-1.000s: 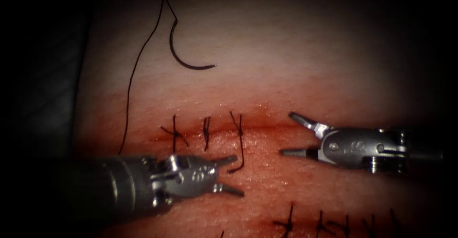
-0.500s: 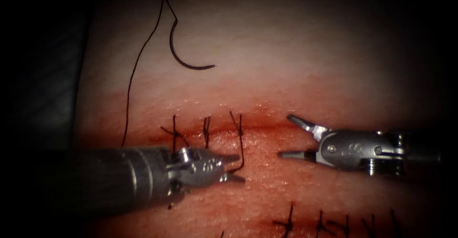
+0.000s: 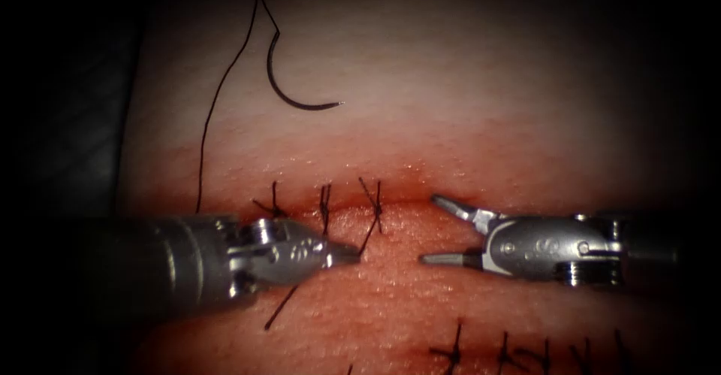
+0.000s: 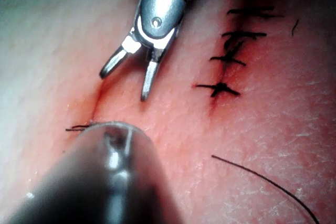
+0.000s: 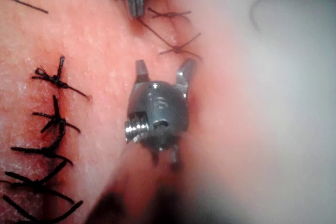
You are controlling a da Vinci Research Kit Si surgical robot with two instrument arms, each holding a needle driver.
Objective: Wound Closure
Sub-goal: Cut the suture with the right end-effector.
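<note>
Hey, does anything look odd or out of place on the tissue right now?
The needle lies loose on the tissue, far above the cut, held by neither tool. The left tool is shut on the third stitch's thread tail; the right tool is open, holding nothing.

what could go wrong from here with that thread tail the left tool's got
1. The left tool has its fingers shut on the thread tail of the rightmost stitch; a hard pull might loosen the knot or tear the tissue.
2. The right tool, open and holding nothing, sits close by; the two tips might collide.
3. The needle lies loose on the tissue above the cut, so its thread could snag.
</note>
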